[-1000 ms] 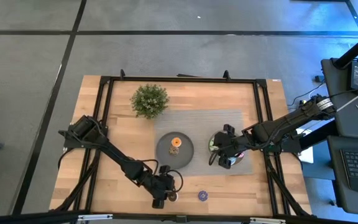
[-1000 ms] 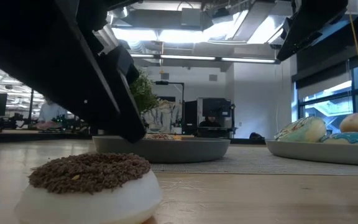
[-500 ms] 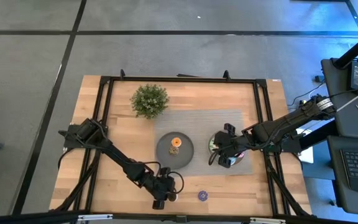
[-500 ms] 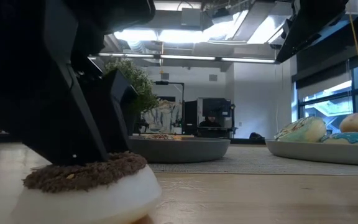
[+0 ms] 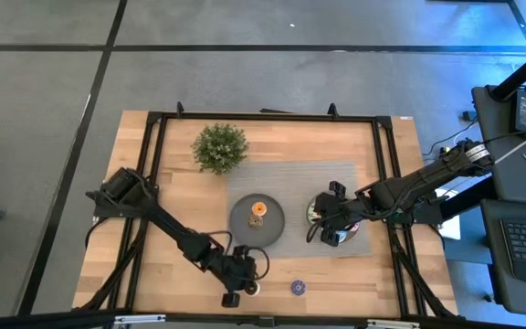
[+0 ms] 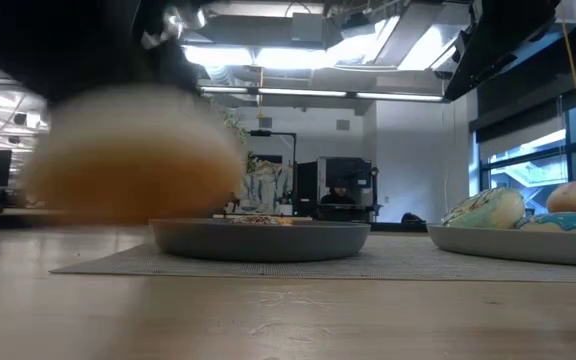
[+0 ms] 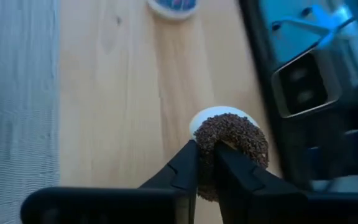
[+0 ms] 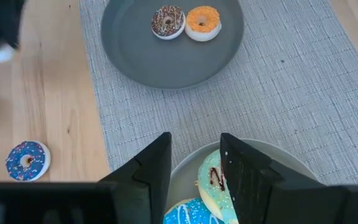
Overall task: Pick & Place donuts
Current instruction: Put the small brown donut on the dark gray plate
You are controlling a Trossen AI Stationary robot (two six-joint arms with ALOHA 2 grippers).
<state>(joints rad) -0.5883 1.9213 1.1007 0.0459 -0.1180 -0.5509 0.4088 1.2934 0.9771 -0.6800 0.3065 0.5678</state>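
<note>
My left gripper [image 7: 205, 149], near the table's front edge [image 5: 247, 285], is shut on a mini donut [image 7: 235, 140] with brown crumbs and a white base. In the low view that donut [image 6: 133, 150] hangs blurred above the wood. My right gripper [image 8: 194, 146] stands open above the pale bowl [image 8: 291, 158], over a green-iced donut [image 8: 213, 177] and a blue-iced one [image 8: 188, 211] that lie in it. On the dark plate [image 8: 135, 62] rest a chocolate-sprinkled mini donut [image 8: 168, 20] and an orange one [image 8: 202, 18]. A purple mini donut [image 8: 27, 160] lies flat on the wood. My left gripper pinches the brown donut's ring [image 7: 205, 163] on the side nearest the wrist, between its two fingers. One finger [image 7: 188, 165] is outside the ring; the other [image 7: 229, 163] seems to reach into the hole. The donut is lifted clear of the table.
A potted plant [image 5: 219, 146] stands at the far left of the grey mat [image 5: 336, 178]. The black frame rails [image 5: 153, 174] run along the table's sides. The purple donut [image 5: 298, 288] lies just right of my left gripper. Bare wood stretches left of the plate.
My left gripper has gone down onto the brown donut, shut on its ring and raised it off the table; the donut now hangs clear where it lay before. My right gripper has kept still.
</note>
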